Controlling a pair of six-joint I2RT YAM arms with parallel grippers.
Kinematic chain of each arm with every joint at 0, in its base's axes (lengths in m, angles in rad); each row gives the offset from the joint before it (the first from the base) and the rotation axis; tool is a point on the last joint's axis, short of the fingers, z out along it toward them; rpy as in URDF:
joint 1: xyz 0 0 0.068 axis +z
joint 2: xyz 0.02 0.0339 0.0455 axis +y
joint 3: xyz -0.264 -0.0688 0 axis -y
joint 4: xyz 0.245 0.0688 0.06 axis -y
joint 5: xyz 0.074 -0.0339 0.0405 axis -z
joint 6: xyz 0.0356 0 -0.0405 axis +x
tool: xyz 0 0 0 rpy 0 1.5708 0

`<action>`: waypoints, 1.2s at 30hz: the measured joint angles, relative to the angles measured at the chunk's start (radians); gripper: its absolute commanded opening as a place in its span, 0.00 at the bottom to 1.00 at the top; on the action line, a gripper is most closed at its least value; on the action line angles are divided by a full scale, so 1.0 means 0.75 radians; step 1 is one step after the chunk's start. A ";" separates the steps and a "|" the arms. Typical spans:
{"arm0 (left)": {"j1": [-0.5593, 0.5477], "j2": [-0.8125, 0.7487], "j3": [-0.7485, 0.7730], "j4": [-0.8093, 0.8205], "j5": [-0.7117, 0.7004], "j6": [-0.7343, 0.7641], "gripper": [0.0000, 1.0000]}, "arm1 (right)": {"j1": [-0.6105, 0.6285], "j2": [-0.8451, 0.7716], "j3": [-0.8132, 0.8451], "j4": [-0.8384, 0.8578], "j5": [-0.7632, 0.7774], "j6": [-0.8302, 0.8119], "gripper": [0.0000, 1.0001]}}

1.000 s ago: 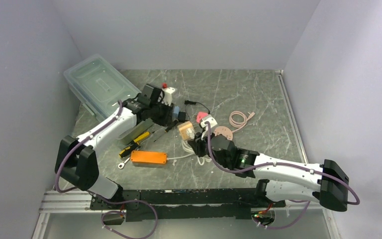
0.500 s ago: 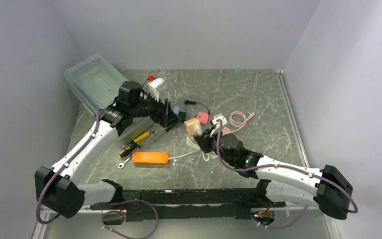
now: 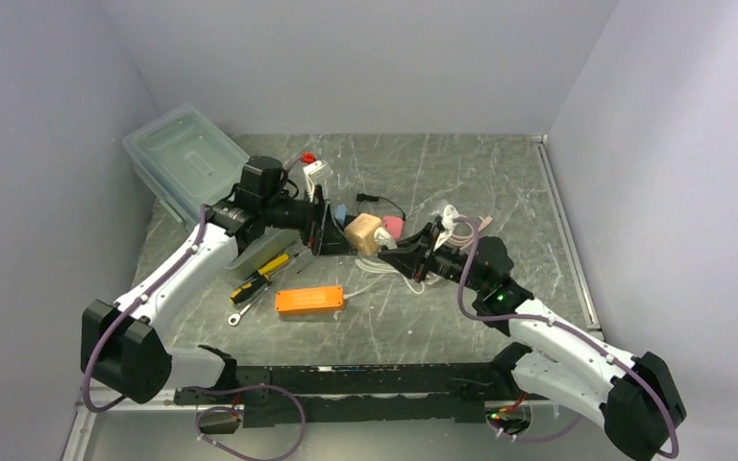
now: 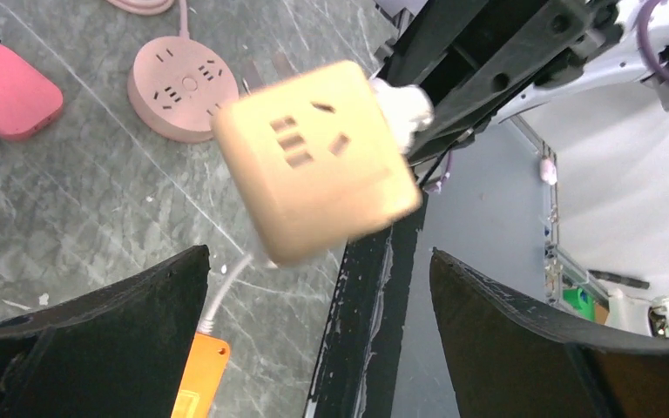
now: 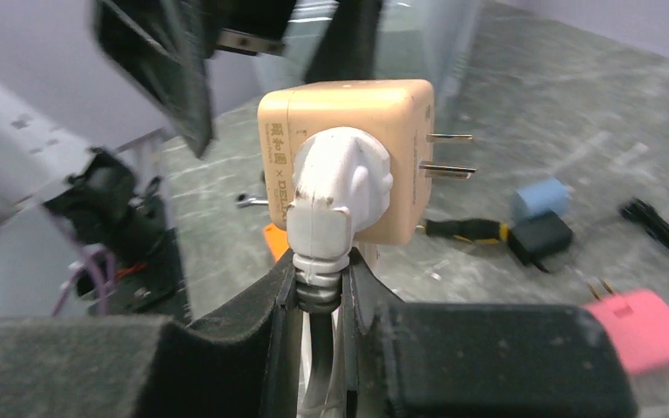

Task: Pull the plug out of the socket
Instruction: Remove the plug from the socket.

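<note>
A beige cube socket [image 3: 363, 233] hangs above the table with a white plug [image 5: 340, 187] seated in its side. My right gripper [image 5: 318, 292] is shut on the plug's ribbed neck, just below the plug body, and holds plug and socket [image 5: 375, 131] up together. In the top view the right gripper [image 3: 411, 254] sits right of the socket. My left gripper [image 3: 336, 229] stands wide open just left of it. In the left wrist view the socket [image 4: 318, 161] floats beyond the open left gripper [image 4: 318, 257], not touched by either finger.
Below lie a pink adapter [image 3: 391, 227], a round pink socket [image 4: 183, 87], an orange box [image 3: 310, 300] on a white cable, a yellow screwdriver [image 3: 261, 272] and a wrench [image 3: 238, 315]. A clear bin [image 3: 187, 158] stands back left. Blue [image 5: 540, 198] and black [image 5: 540, 235] adapters lie nearby.
The left gripper has opened wide and swung toward the socket. The right arm has lifted plug and socket higher above the table. The orange box slid right.
</note>
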 measured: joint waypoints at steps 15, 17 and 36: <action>-0.001 -0.066 0.037 -0.136 0.205 0.135 1.00 | -0.145 0.190 0.144 0.154 -0.817 0.146 0.00; -0.006 -0.061 0.037 -0.165 0.210 0.171 1.00 | -0.148 0.182 0.155 0.109 -0.845 0.123 0.00; -0.112 0.043 0.045 -0.241 0.087 0.208 1.00 | -0.100 -0.001 0.148 -0.147 -0.424 -0.117 0.00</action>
